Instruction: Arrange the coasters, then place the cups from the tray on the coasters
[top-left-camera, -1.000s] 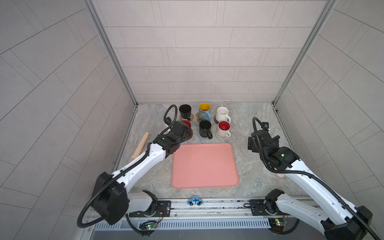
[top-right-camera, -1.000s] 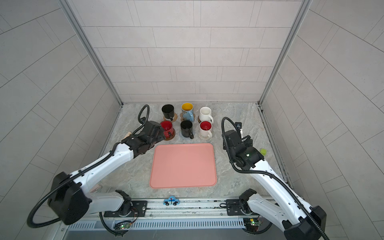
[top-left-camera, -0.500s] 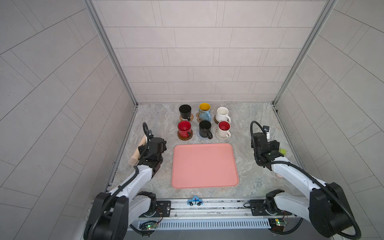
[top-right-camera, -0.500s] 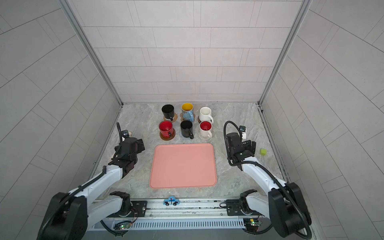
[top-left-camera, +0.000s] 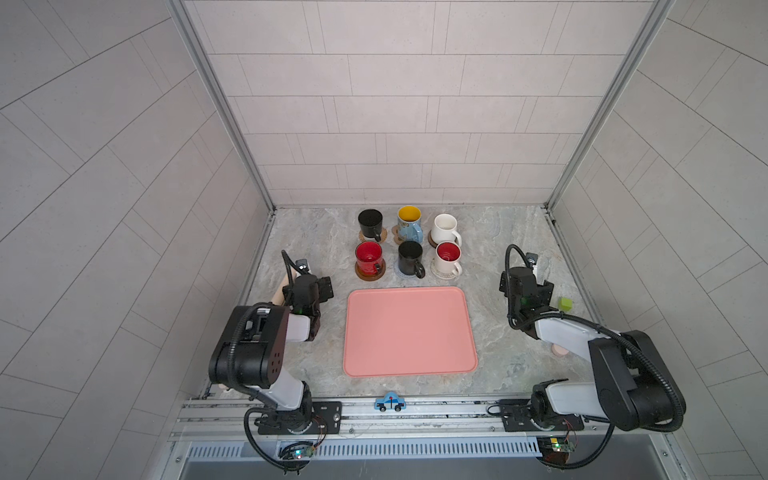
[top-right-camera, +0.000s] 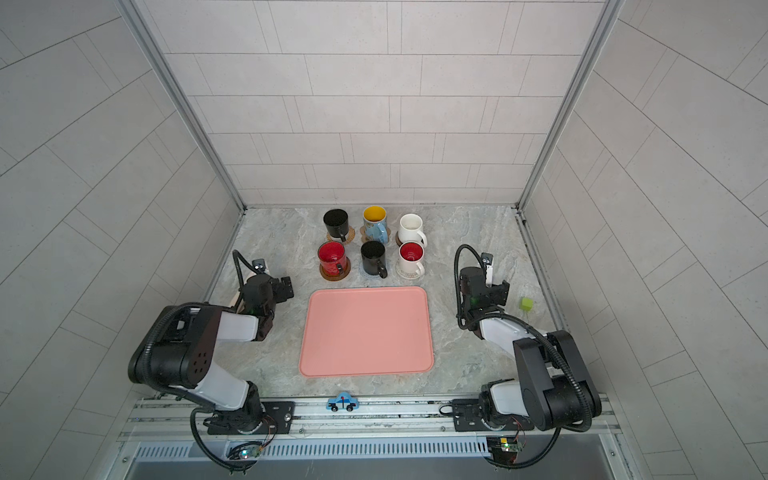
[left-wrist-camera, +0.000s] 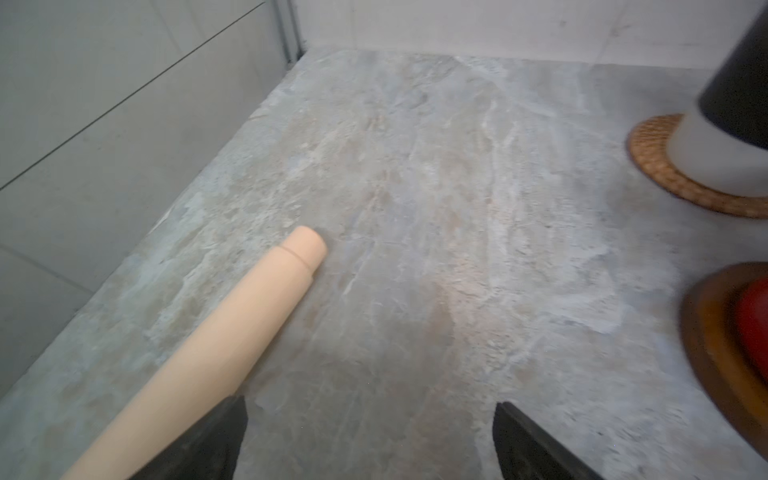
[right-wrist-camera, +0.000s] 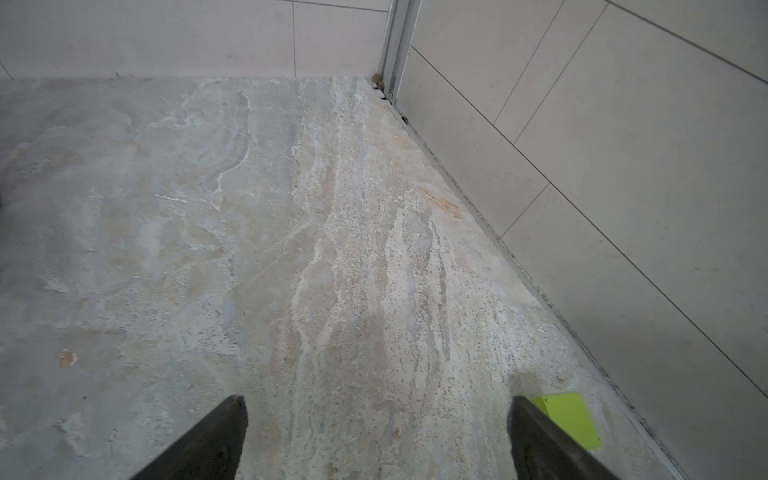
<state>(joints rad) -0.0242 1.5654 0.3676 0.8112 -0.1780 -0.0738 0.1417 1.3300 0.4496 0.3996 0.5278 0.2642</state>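
At the far left a wooden dowel (left-wrist-camera: 232, 328) lies on the marble table (left-wrist-camera: 415, 208) along the side wall; the left gripper (left-wrist-camera: 370, 415) sits low just beside it, jaws spread wide and nothing between them, though whether one finger touches the dowel cannot be told; further right, beyond the far edge of the tray (top-left-camera: 409, 332), the cups stand upright in two rows of three, each on its own coaster and none on the tray; in the left column the back black cup (top-left-camera: 370, 222) rests on the rattan coaster (top-left-camera: 385, 235) and the red cup (top-left-camera: 368, 259) on a dark wooden coaster (top-left-camera: 368, 276); in the middle column the blue cup (top-left-camera: 409, 226), yellow inside, stands on the tan coaster (top-left-camera: 397, 239), and the front black cup (top-left-camera: 410, 257) on the grey-blue coaster (top-left-camera: 401, 274); in the right column the cream-white cup (top-left-camera: 444, 228) sits on the second dark coaster (top-left-camera: 432, 241) and the white cup with red inside (top-left-camera: 448, 257) on the cream crochet coaster (top-left-camera: 440, 272); a small toy car (top-left-camera: 390, 402) sits on the front rail near the tray's near edge; right of the tray the right gripper (right-wrist-camera: 378, 415) hangs over bare table, released and holding nothing; a green block (top-left-camera: 565, 304) lies just beside its outer finger, near the right wall; a pink puck (top-left-camera: 559, 352) shows partly from under the right arm.
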